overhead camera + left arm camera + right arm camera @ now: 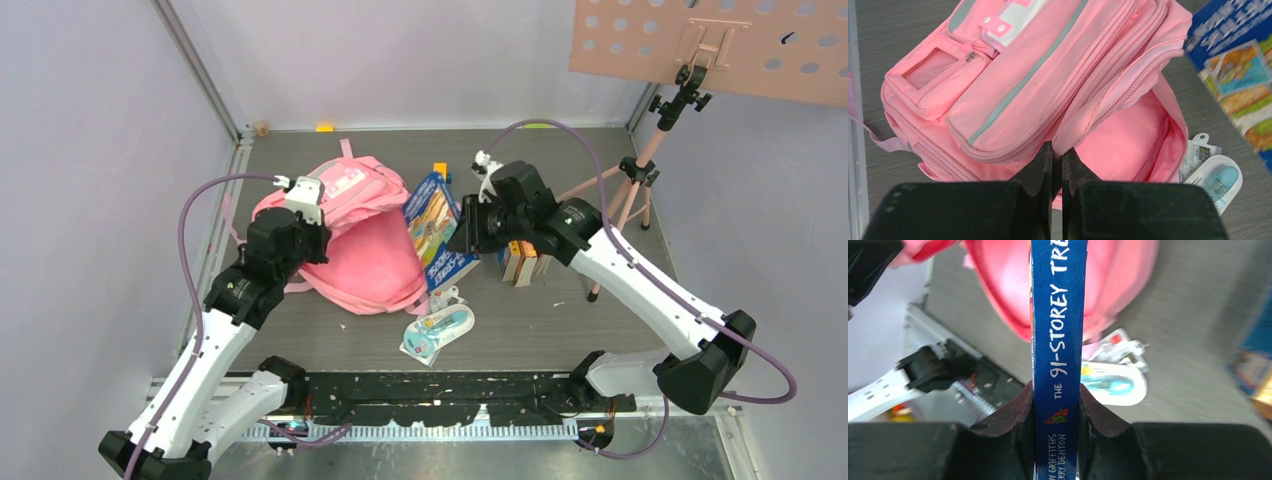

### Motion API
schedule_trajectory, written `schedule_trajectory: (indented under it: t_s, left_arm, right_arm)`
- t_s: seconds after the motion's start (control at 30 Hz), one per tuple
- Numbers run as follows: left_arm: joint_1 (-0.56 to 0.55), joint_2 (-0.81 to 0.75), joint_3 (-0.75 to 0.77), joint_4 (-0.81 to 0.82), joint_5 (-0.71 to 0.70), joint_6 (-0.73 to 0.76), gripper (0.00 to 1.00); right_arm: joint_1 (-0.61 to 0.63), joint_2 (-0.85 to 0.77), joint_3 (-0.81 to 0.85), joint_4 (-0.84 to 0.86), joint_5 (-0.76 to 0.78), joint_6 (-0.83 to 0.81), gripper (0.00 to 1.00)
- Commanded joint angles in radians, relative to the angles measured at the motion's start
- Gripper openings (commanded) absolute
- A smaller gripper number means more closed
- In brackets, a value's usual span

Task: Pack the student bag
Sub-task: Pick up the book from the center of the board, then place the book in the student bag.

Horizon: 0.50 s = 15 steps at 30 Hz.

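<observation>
Right wrist view: the right fingers (pixel 1027 402) pinch a blue book (pixel 1058 315) by its spine. The spine is lettered in white "THE 91-STOREY TRE…", with "…Y GRIFFITHS" and "…ERRY DENTON" nearer the fingers. At 12 o'clock beyond it shows the pink lining of the student bag (pixel 998 285). A white-and-blue blister pack (pixel 1110 382) lies on the grey desk (pixel 1188 315) at 3 o'clock of the spine. The left fingers (pixel 1047 162) are pressed together at the rim of the bag's open mouth; whether fabric is caught between them I cannot tell. From above, the bag lies at 9 o'clock of the desk's middle.
</observation>
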<state>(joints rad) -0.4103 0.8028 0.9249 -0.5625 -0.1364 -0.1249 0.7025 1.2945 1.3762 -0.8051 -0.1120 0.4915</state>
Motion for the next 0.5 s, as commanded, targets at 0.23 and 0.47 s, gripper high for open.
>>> schedule_trajectory:
  t_s: [0.23,0.47]
  left_arm:
    - [0.035,-0.05,0.013,0.165,0.056,-0.045,0.0]
    - [0.039,-0.077,-0.001,0.178,0.101,-0.033,0.0]
  right_arm:
    - [0.158,0.114,-0.155,0.485,-0.352,0.338,0.01]
    - [0.161,0.258,-0.166,0.779,-0.305,0.496,0.01]
